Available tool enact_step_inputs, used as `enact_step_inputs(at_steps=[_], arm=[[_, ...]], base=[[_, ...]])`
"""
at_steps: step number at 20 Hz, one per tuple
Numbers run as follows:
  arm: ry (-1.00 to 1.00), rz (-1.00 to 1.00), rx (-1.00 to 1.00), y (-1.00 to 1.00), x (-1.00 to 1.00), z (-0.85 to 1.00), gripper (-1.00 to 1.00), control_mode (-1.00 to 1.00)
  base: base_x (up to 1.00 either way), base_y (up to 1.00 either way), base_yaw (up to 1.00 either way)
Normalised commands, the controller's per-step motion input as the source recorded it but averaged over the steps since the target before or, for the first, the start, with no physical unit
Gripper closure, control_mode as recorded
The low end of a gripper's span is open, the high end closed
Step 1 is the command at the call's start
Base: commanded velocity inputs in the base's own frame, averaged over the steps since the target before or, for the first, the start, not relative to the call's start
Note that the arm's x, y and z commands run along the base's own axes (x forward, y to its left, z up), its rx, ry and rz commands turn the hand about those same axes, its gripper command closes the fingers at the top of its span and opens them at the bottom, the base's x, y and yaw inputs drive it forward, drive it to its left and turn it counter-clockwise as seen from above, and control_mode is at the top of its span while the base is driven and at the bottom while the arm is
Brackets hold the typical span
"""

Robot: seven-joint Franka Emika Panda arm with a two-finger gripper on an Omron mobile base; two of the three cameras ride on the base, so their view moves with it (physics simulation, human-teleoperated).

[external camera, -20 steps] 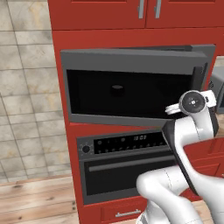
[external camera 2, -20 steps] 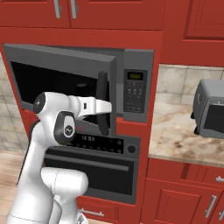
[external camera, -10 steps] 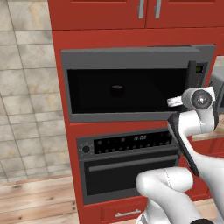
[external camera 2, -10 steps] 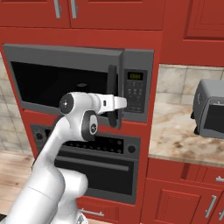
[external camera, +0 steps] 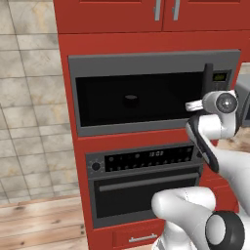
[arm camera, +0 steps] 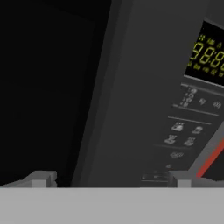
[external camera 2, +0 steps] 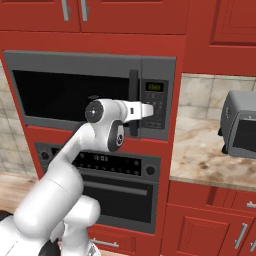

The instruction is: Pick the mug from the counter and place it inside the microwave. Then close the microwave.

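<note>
The gripper (arm camera: 109, 178) had its jaws spread wide with nothing between them, the two fingertips (arm camera: 41, 178) rising at the bottom of the hand view right in front of the microwave (external camera 2: 90, 95), pointed at the grey strip between the dark window and the keypad panel (arm camera: 192, 127). In the right base view the hand lay level across the black handle (external camera 2: 133, 102), just beside it or touching, I could not tell which. The door (external camera: 139, 100) looked shut or very nearly so, flush with the front. A small dark shape behind the window (external camera: 131, 97) was likely the mug, though the tinted glass left it too dim to be sure. The risks, as I judged them: if the door stood short of its latch, drawing away now would leave the task unfinished; a further push with the open fingers so near the handle could snag a fingertip on it, or slide onto the keypad and press buttons. The green display (external camera 2: 154, 87) showed yellowish digits, 88:8 and then cut off by the edge of the hand view; the keypad symbols were illegible. The oven (external camera: 146, 188) below carried a lit clock strip, also unreadable. No brand showed anywhere. The toaster oven (external camera 2: 240, 131) stood on the counter (external camera 2: 200, 155), well apart.
</note>
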Motion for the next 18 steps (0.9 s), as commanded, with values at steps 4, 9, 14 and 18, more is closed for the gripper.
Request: enact_step_inputs(at_steps=[4,9,14,18], arm=[[0.00,0.01,0.00,-0.02,0.44,0.12,-1.00,-1.00],[0.00,0.00,0.00,0.00,0.40,0.11,-1.00,-1.00],[0.00,0.00,0.00,0.00,0.33,0.10,-1.00,-1.00],[0.00,0.00,0.00,0.00,0.07,0.00,-1.00,-1.00]], base=[[0.00,0.00,0.00],[0.00,0.00,0.00],[0.00,0.00,0.00],[0.00,0.00,0.00]])
